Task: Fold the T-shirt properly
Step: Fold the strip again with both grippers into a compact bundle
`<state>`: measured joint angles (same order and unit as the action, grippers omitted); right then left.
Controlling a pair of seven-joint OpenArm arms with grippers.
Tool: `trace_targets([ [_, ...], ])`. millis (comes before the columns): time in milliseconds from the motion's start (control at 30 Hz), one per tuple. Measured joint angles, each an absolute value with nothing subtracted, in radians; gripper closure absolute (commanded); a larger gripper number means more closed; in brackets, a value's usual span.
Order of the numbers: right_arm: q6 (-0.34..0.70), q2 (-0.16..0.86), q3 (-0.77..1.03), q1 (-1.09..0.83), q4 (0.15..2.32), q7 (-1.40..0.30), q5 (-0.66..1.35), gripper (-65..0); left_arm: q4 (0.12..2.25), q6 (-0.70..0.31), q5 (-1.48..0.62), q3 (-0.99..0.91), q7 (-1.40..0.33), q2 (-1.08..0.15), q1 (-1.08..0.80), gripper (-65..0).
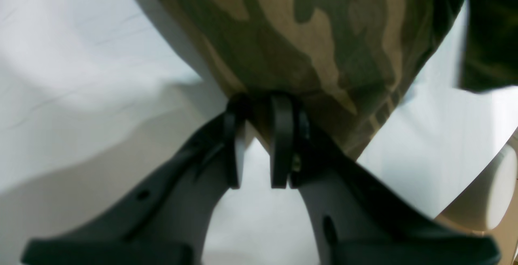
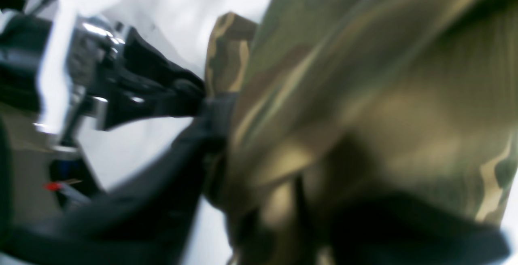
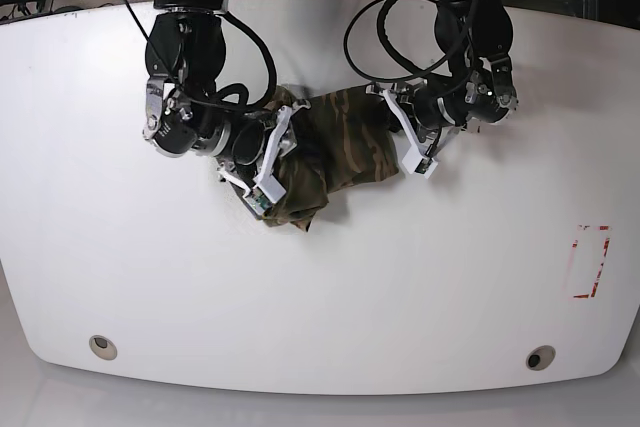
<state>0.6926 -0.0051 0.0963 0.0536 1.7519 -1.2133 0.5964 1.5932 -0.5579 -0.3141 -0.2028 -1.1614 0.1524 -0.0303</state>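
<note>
the t-shirt (image 3: 335, 152) lies bunched in a loose heap near the far edge of the white table (image 3: 320, 297), about midway between its left and right edges, well short of a flat or folded state. both arms close on it from opposite ends. in the base view the left gripper (image 3: 398, 132) sits at the heap's right end and the right gripper (image 3: 272, 162) at its left end, so the cloth's long axis runs between the two hands, roughly parallel to the far edge. left wrist view: the left gripper (image 1: 259, 107) has its jaws drawn nearly together with a hem of the camouflage cloth (image 1: 315, 34) pinched at the tips, and the fabric rises away from the fingers towards the middle of the heap. right wrist view: the picture is blurred; the right gripper (image 2: 226, 147) is pressed into a fold of cloth (image 2: 364, 95), dark finger shapes show either side of the fabric, but how far the jaws stand apart, and whether they grip, cannot be told. judgement: neither arm is nearer, each being at its own end, and the coming move is the left gripper letting go of its end and moving away empty to the right, while the right gripper stays at the cloth.
</note>
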Motion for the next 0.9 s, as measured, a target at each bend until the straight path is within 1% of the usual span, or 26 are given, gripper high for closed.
trace_targets([
  [67, 0.692, -0.005, 0.062, 0.054, 1.755, -1.211, 0.562, -36.1, 1.595, -0.559, -0.314, -0.205, -1.162, 0.152, -0.030, -8.9],
  [133, 0.692, -0.006, 0.025, 0.051, 1.776, -1.213, 0.543, -38.7, 1.609, -0.560, -0.316, -0.205, -1.167, 0.153, -0.033, -8.9],
  [333, 0.692, -0.007, -0.101, 0.056, 1.856, -1.207, 0.480, -38.7, 1.676, -0.588, -0.464, -0.212, -1.156, 0.133, -0.042, -8.9],
  [400, 0.693, -0.012, -0.124, 0.056, 1.867, -1.204, 0.467, -38.7, 1.723, -0.611, -0.500, -0.226, -1.156, 0.110, -0.049, -8.9],
  [500, 0.693, -0.020, -0.146, 0.067, 1.866, -1.197, 0.418, -38.7, 1.794, -0.635, -0.538, -0.290, -1.143, 0.037, -0.072, -8.9],
  [600, 0.693, -0.023, -0.160, 0.074, 1.864, -1.179, 0.416, -38.7, 1.820, -0.654, -0.556, -0.363, -1.159, -0.043, -0.098, -8.9],
  [700, 0.693, -0.031, -0.171, 0.078, 1.843, -1.179, 0.422, -38.7, 1.814, -0.656, -0.556, -0.437, -1.159, -0.093, -0.094, -8.9],
  [800, 0.693, -0.033, -0.160, 0.083, 1.845, -1.180, 0.422, -38.7, 1.803, -0.656, -0.562, -0.439, -1.158, -0.122, -0.078, -8.9],
  [900, 0.693, -0.033, -0.112, 0.087, 1.845, -1.177, 0.425, -38.5, 1.802, -0.656, -0.562, -0.387, -1.159, -0.143, -0.061, -8.9],
])
